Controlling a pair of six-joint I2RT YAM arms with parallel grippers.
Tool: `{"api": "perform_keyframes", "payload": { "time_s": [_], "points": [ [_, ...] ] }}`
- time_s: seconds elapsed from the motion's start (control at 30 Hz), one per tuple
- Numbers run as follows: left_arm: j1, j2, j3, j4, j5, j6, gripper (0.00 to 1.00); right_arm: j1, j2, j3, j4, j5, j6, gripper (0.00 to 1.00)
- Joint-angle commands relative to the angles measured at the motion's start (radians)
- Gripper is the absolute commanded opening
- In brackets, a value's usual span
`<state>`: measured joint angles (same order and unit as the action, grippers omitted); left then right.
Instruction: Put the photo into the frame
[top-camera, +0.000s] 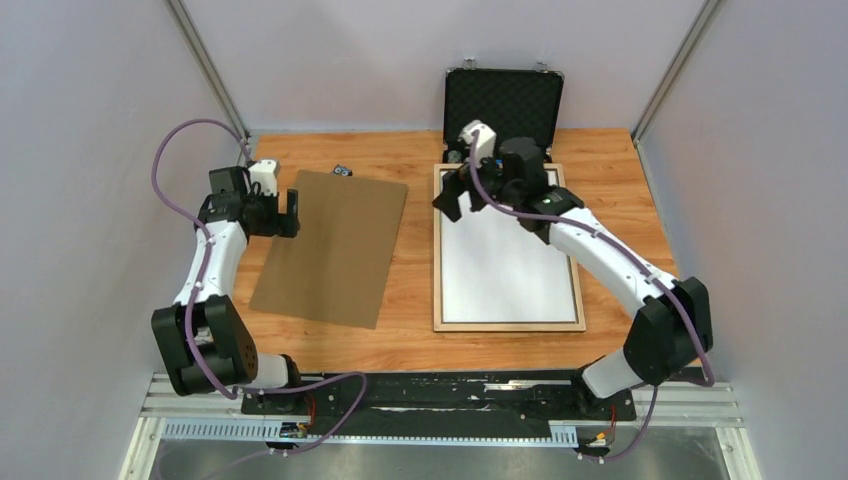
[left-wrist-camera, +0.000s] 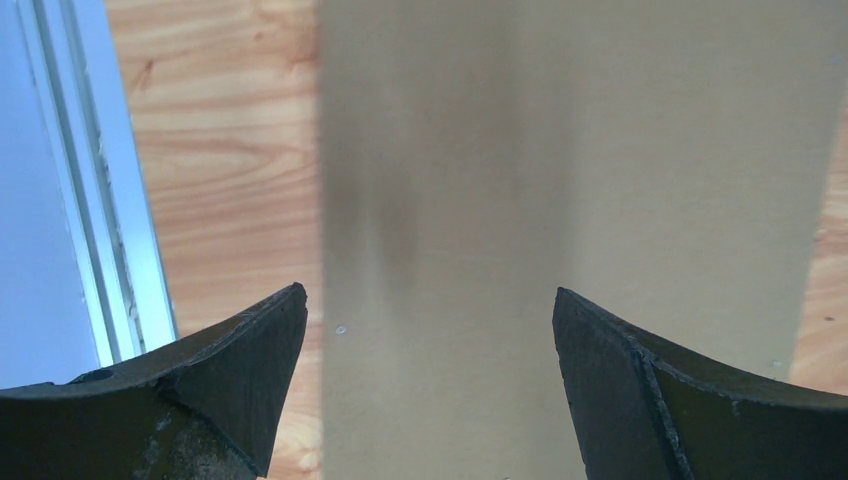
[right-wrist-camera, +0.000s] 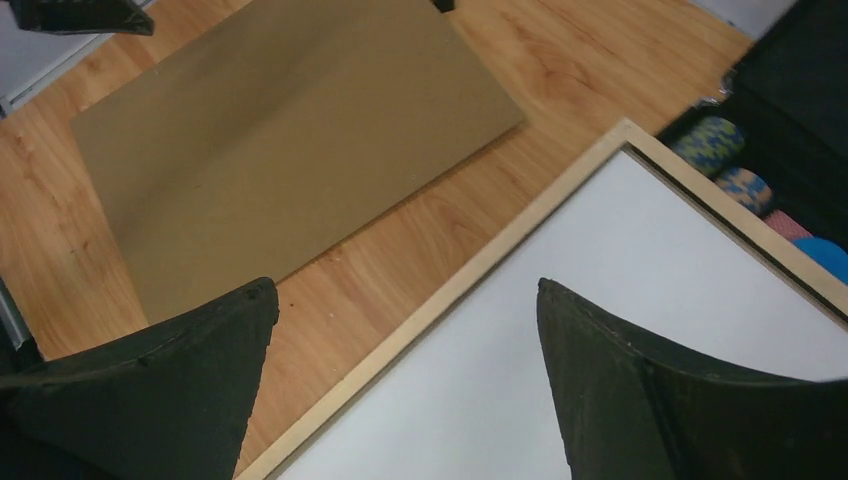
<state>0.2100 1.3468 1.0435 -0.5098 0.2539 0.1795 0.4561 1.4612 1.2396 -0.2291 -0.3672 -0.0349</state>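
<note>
The photo lies white back up inside the frame on the right of the desk, so the print faces down, ready for closing from behind. The right hand hovers wide over the frame's far left corner and holds nothing. The left hand, also wide, hangs over the brown backing panel, probably to take it next. Whether the photo sits fully flat, I cannot tell.

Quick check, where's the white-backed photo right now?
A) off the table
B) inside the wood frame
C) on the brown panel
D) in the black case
B: the photo lies white side up inside the frame, with light wood rail showing along its sides, while the brown panel lies apart to the left with nothing on it.
</note>
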Motion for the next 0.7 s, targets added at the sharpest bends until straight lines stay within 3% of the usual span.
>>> {"api": "perform_keyframes", "payload": {
  "time_s": [0.0, 0.33, 0.67],
  "points": [
    [0.073, 0.085, 0.017, -0.027, 0.023, 0.100, 1.00, 0.126, 0.119, 0.115, -0.011, 0.113, -0.073, 1.00],
    [0.151, 0.338, 0.132, -0.053, 0.059, 0.146, 1.00, 0.258, 0.473, 0.380, -0.106, 0.008, 0.028, 1.00],
    [0.159, 0.504, 0.247, -0.067, 0.139, 0.154, 1.00, 0.256, 0.671, 0.446, -0.119, -0.052, 0.277, 1.00]
  ]
}}
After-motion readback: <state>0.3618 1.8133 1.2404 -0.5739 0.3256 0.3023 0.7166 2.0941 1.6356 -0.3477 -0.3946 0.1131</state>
